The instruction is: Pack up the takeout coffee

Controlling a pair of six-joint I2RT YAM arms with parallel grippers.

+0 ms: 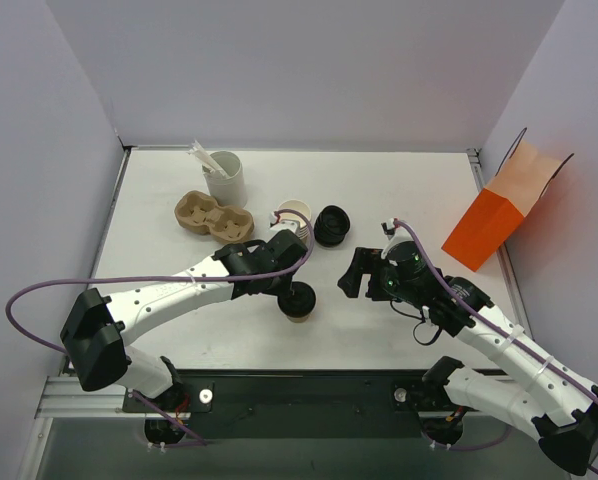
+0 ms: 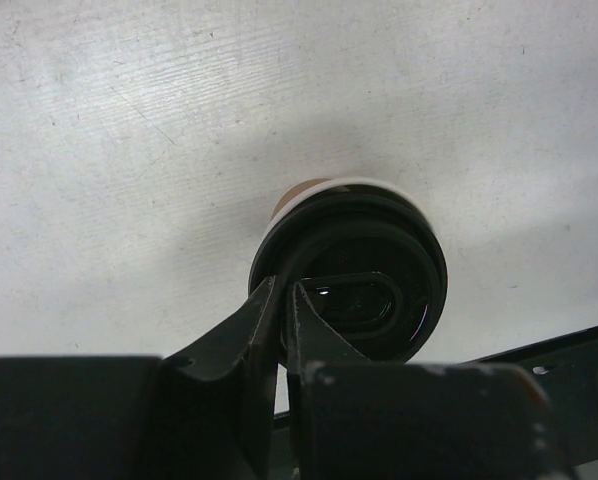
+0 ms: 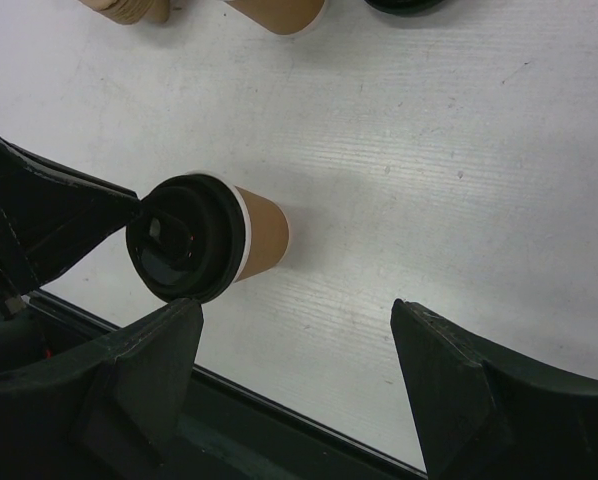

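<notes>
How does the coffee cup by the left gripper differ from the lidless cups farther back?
The takeout coffee wears a black lid; the lidless cups show an open, pale-rimmed mouth. The takeout coffee stands alone near the arms, the left gripper at its lid's rim; the lidless cups sit farther back, between the cup carrier and the loose black lids, untouched. Both are tan-brown paper cups.
</notes>
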